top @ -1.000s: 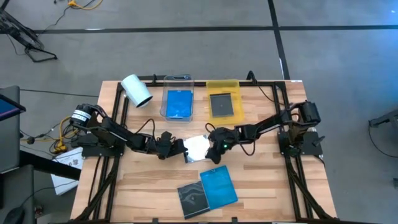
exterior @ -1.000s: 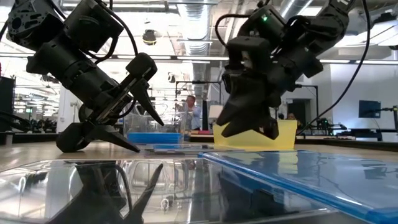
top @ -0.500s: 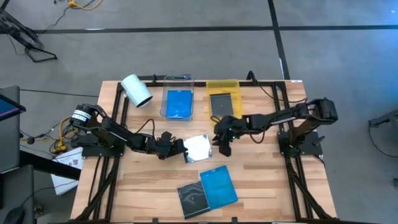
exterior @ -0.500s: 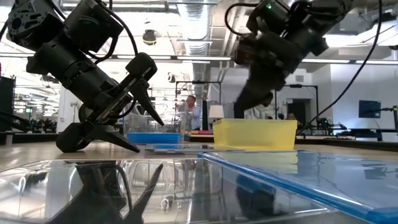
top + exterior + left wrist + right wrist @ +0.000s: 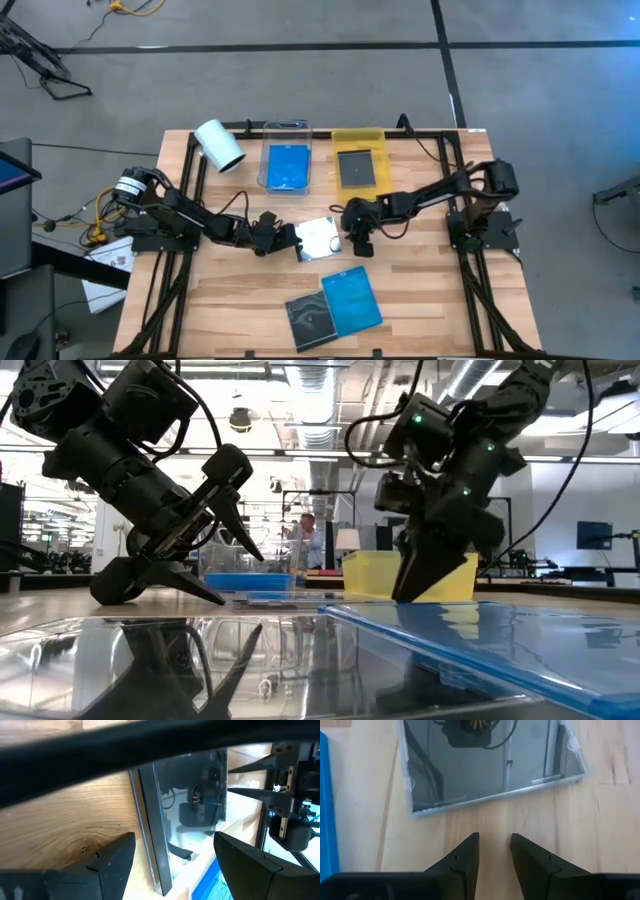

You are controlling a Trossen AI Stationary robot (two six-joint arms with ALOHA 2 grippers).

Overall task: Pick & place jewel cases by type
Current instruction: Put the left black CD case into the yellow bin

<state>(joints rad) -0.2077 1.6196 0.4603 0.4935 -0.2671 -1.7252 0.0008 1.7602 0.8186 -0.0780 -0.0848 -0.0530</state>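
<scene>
A clear jewel case (image 5: 319,238) lies flat on the wood at the table's middle. My left gripper (image 5: 291,240) stands open at the case's left edge (image 5: 155,845), one finger low by the table, the other raised (image 5: 250,550). My right gripper (image 5: 495,845) points down at bare wood just off the case's right edge (image 5: 495,797). Its fingers are a little apart with nothing between them. Near the front edge lie a blue jewel case (image 5: 352,298) and a dark one (image 5: 309,319), side by side. My left gripper's lower fingertip (image 5: 215,598) reaches down to the table beside the clear case's left edge. I cannot tell whether either finger touches the case.
At the back stand a clear tray (image 5: 287,128) holding a blue case (image 5: 288,166) and a yellow tray (image 5: 358,137) holding a dark case (image 5: 357,168). A white roll (image 5: 220,145) lies at the back left. Bare wood lies left and right of the front cases.
My right gripper has pulled off the clear case's right edge, swung up toward the far right, rolled about its own line, and come back down beside the case with its fingers pointing at the table. The case has stayed flat.
</scene>
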